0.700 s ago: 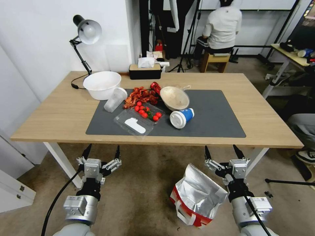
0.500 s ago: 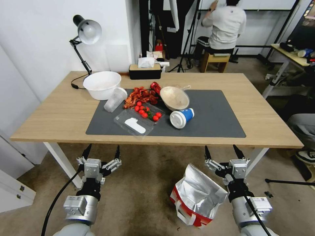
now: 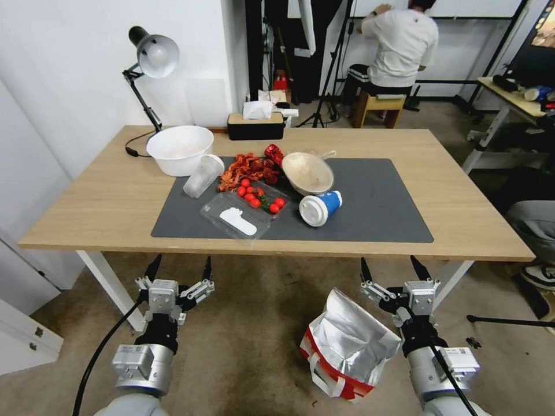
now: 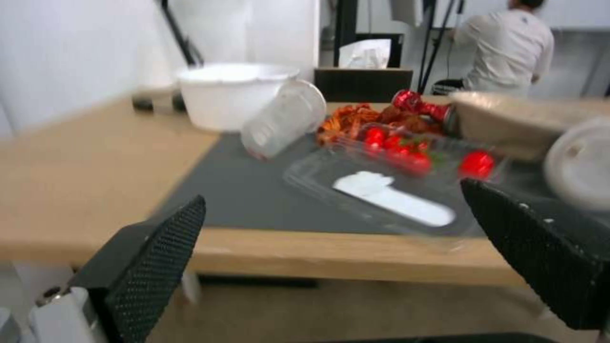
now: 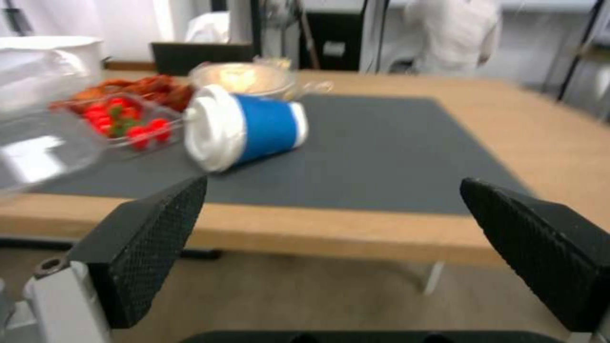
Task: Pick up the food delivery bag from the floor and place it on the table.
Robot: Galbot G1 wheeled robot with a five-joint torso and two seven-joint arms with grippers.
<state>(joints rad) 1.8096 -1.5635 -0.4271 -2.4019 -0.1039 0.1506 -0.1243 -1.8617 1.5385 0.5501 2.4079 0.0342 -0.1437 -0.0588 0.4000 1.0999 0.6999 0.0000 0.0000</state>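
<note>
Bag (image 3: 347, 346) sits on the floor just beside my open right hand (image 3: 392, 270), leaning, foil mouth upward; left hand (image 3: 178, 267) open.

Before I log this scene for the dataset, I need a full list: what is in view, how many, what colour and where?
food delivery bag: one, white-and-red, foil-lined, on the floor by the right pincer
table: one, light wood
mat: one, dark grey, mid-table
bowl: one, white, table's far left
lamp: one, black, behind the bowl
tissue box: one, black, far edge
clear cup: one, lying on the mat
tomatoes: several, red, in a clear tray
blue cup: one, white lid, lying on the mat
left pincer: open, below the table's near edge
right pincer: open, above the bag
</note>
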